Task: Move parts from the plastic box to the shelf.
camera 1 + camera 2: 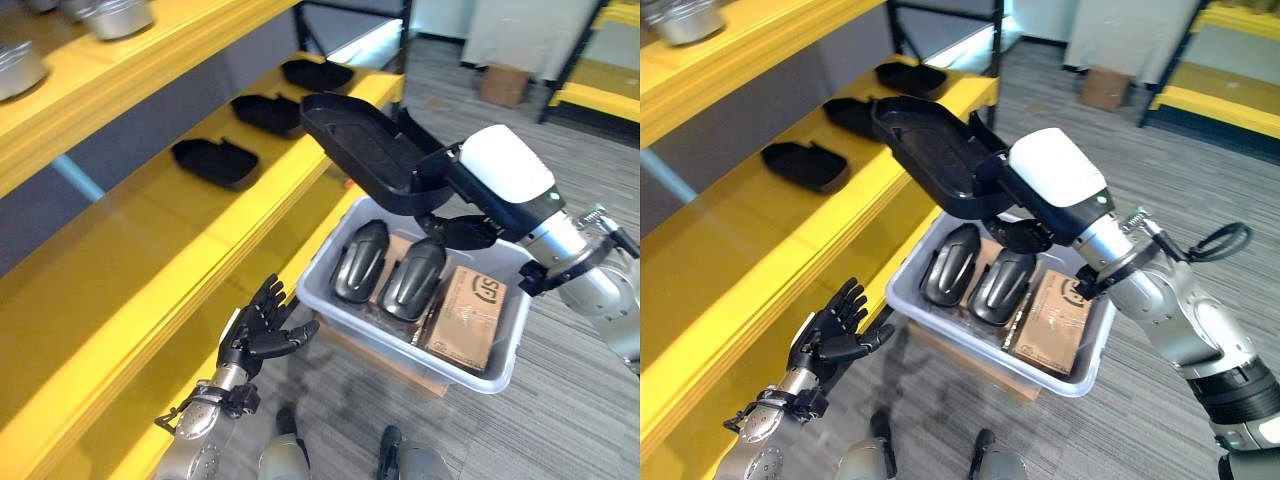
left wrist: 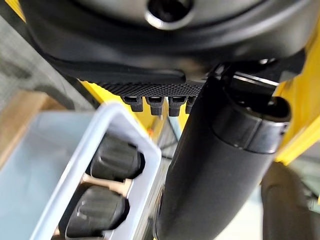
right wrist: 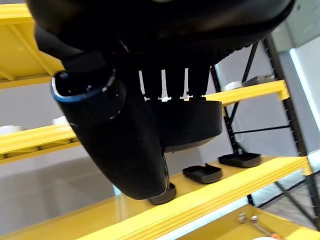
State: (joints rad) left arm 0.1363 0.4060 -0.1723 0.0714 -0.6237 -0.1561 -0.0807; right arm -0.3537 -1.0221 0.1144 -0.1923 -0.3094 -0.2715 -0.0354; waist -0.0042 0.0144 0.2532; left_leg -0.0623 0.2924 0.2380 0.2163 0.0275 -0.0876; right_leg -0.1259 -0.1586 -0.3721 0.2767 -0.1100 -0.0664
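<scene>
My right hand (image 1: 478, 192) is shut on a black tray-shaped part (image 1: 355, 145), held tilted above the grey plastic box (image 1: 397, 341) and close to the yellow shelf's (image 1: 150, 260) front edge. In the right wrist view the held part (image 3: 192, 122) shows past the thumb (image 3: 110, 140). Two rounded black parts (image 1: 358, 260) (image 1: 412, 275) and a small brown carton (image 1: 467, 315) lie in the box. Three black parts (image 1: 215, 162) (image 1: 268, 113) (image 1: 318, 73) sit in a row on the shelf. My left hand (image 1: 262, 325) is open, fingers spread, beside the box's near left corner.
Metal tins (image 1: 115, 15) stand on the upper shelf. The plastic box rests on a cardboard box (image 1: 390, 368). Another cardboard box (image 1: 503, 85) and a second yellow rack (image 1: 590, 95) stand farther off on the grey floor.
</scene>
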